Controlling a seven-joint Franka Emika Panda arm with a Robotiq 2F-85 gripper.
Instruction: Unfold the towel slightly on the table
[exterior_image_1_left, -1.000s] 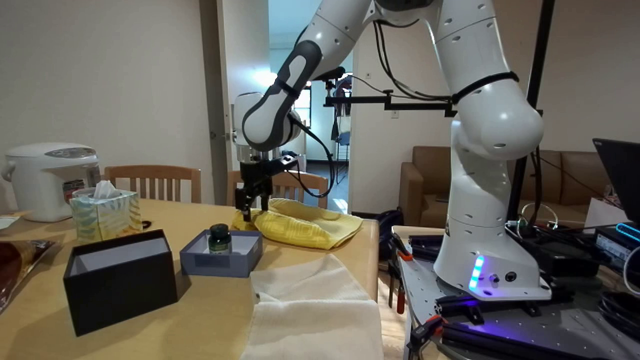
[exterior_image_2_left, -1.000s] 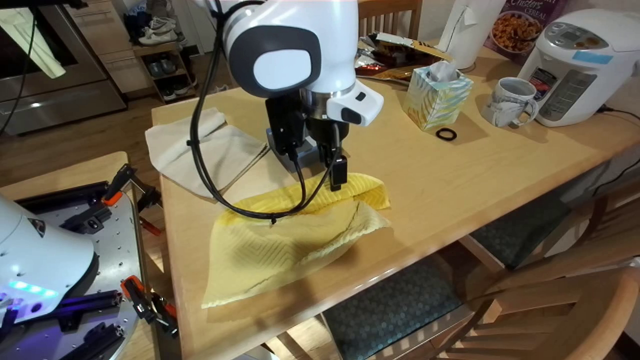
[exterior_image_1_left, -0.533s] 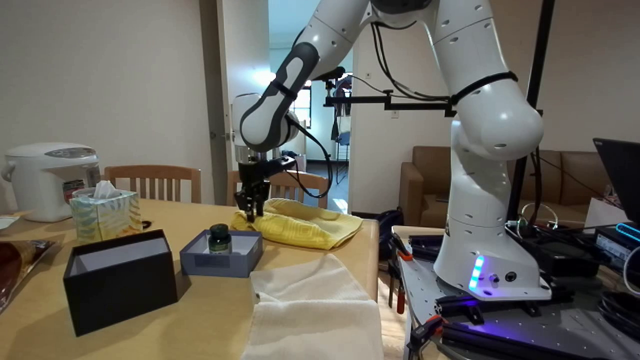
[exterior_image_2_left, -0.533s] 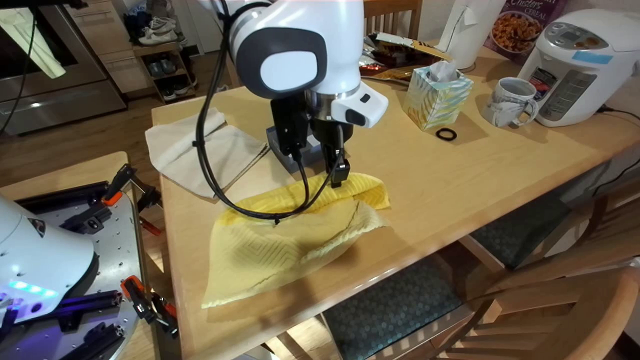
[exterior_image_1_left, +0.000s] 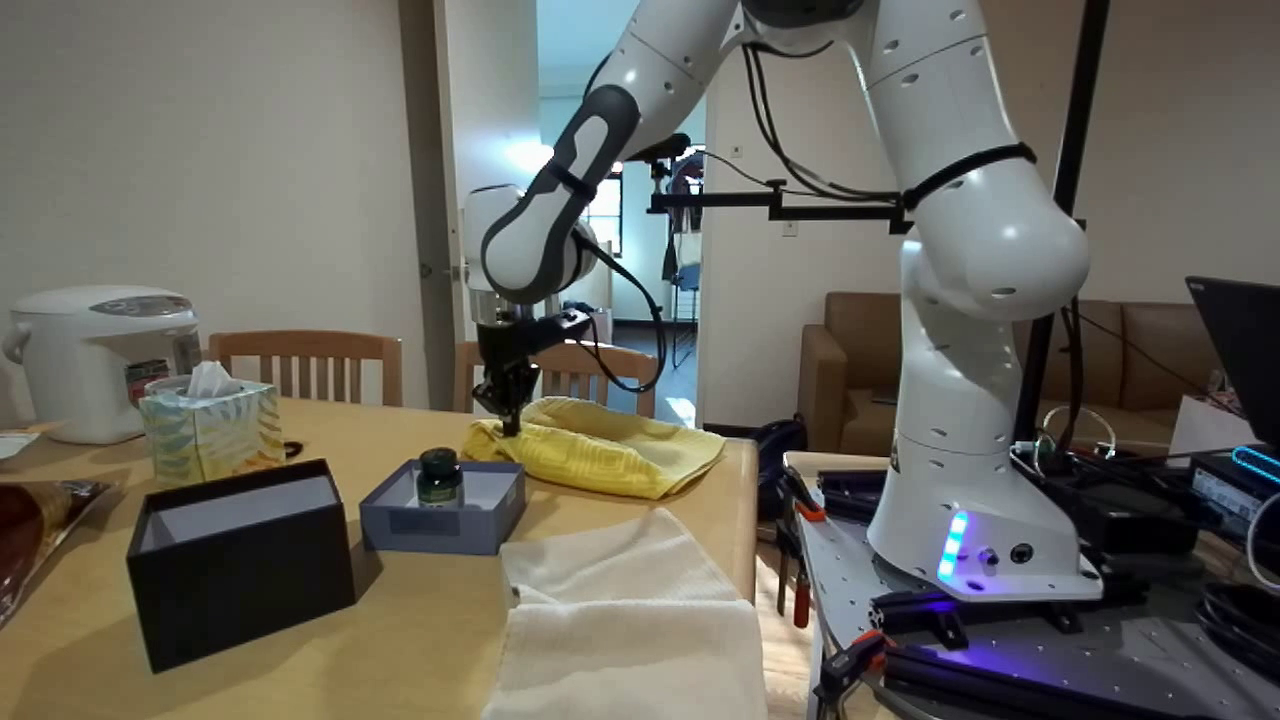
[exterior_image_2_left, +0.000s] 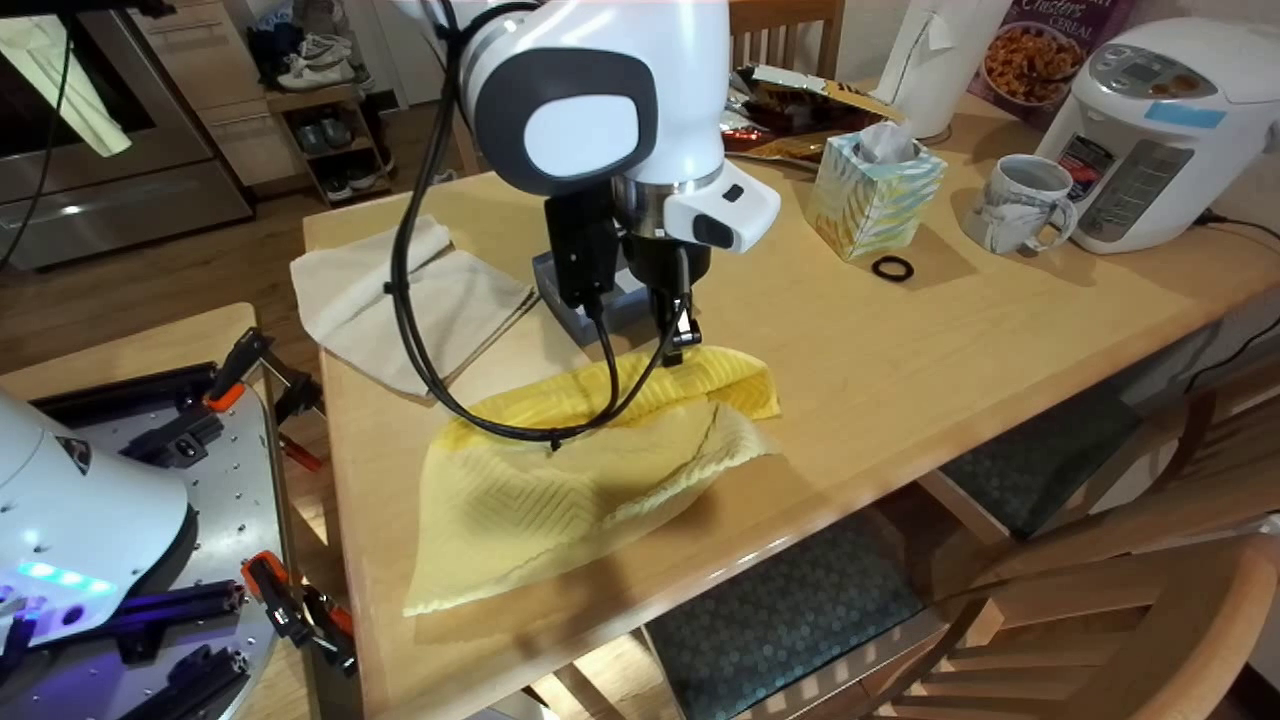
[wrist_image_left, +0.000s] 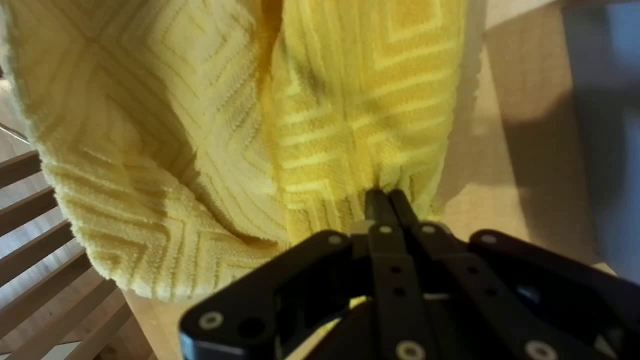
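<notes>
The yellow towel (exterior_image_1_left: 600, 460) lies bunched on the table, a folded ridge along the side nearest the small boxes. In an exterior view, its paler part (exterior_image_2_left: 520, 500) spreads toward the table edge with a raised, wavy border. My gripper (wrist_image_left: 386, 192) points down at the end of the brighter folded ridge (wrist_image_left: 360, 115). Its two fingers are together, and the cloth puckers right at the tips, so a small pinch of towel sits between them. From outside, the gripper (exterior_image_1_left: 511, 428) touches the towel's top near its far end; the very tips are partly sunk in cloth.
A blue-grey box (exterior_image_1_left: 430, 530) holding a dark bottle (exterior_image_1_left: 439, 478) stands close beside the towel. Nearby are a black box (exterior_image_1_left: 245, 580), a beige cloth (exterior_image_1_left: 630, 640), a tissue box (exterior_image_2_left: 875, 195), a black ring (exterior_image_2_left: 892, 268) and a mug (exterior_image_2_left: 1020, 205). Wooden chairs (exterior_image_2_left: 1100, 640) line the table edge.
My gripper's fingers have come together from wide open onto the towel's ridge. The arm has shifted slightly toward the boxes; the towel otherwise lies much as before.
</notes>
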